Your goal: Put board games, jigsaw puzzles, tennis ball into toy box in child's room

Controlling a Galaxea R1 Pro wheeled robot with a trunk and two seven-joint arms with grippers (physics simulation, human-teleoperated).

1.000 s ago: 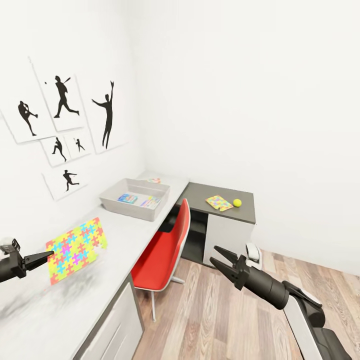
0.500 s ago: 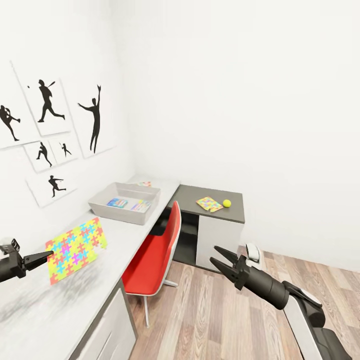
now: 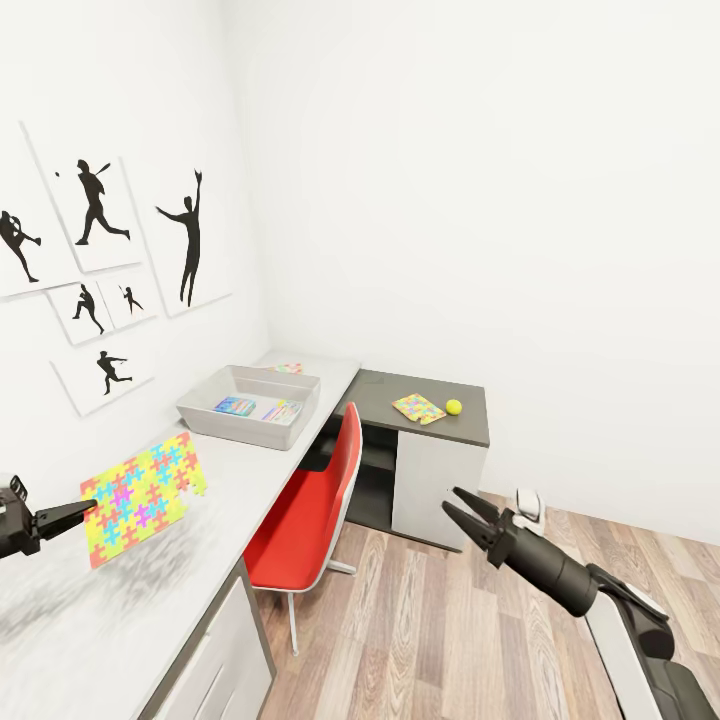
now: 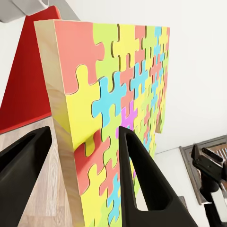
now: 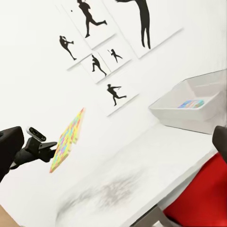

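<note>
Open worktop [image 3: 215, 475] stretch seen before the toy box [image 3: 252, 405], red chair [image 3: 310, 510] tucked alongside, wall close behind.

White walls [image 3: 480, 180] meet in a corner ahead of me, evenly lit, with no hard shadows. On the wall to my left hang black baseball silhouettes [image 3: 100, 270], six white panels in a loose cluster; I see them again from my right wrist [image 5: 104, 42]. The floor [image 3: 440, 640] is wood plank in mixed brown tones. A red chair [image 3: 310, 520] on thin white legs stands tucked against the long light grey top, its curved back turned toward the open floor.
</note>
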